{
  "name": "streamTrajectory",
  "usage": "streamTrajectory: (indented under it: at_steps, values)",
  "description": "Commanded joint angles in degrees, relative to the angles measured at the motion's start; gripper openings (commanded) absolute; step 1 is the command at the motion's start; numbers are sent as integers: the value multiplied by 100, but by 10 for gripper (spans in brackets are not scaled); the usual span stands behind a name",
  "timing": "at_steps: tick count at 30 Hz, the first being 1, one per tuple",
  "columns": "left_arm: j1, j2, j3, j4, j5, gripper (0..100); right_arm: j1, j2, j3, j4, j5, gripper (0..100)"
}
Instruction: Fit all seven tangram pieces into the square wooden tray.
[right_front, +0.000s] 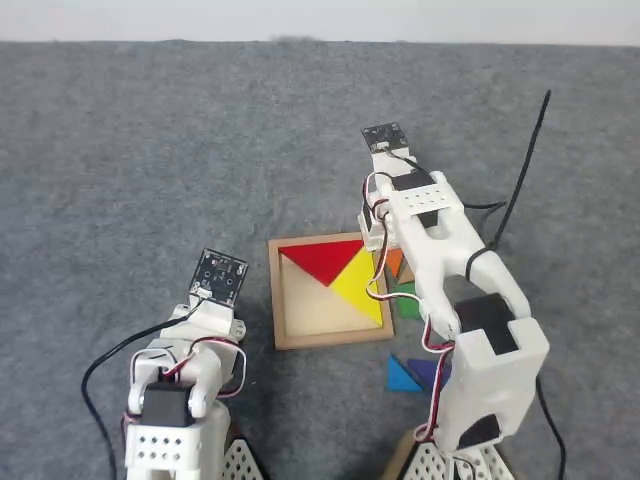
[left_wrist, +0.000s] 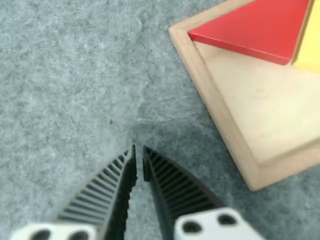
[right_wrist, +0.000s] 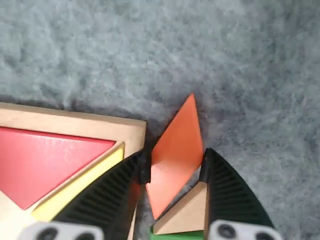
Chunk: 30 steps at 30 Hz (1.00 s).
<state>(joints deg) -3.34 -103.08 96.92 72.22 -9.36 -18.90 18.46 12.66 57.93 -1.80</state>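
Beside the left gripper (left_wrist: 139, 150), nearly shut and empty: wooden tray (left_wrist: 214, 100) with only a red triangle (left_wrist: 260, 25) and yellow triangle (left_wrist: 307, 50) seated. Within the right gripper (right_wrist: 174, 160), pinched just outside the tray's corner: orange piece (right_wrist: 177, 145). Apparently two in, five left.

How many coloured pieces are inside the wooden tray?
2: a red triangle along the far edge of the tray and a yellow triangle beside it. None seem hidden.

Left arm (right_front: 185, 385) folded back; left gripper (left_wrist: 139, 151) pointing down, jaws nearly together. Right arm (right_front: 440, 260) extended forward; right gripper (right_wrist: 174, 162) jaws appear pressed on the orange piece (right_wrist: 176, 142).
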Motion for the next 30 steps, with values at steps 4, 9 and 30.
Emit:
streamTrajectory:
  at_steps: [4,9,30]
  values:
    - [-35,-97,-57,18,-44,22,-22,-145,325,189,-176,173]
    - [-35,-97,-57,18,-44,22,391,13,105,646,-185,145]
    - [-35,-97,-57,18,-44,22,400,-602,-325,576,440,144]
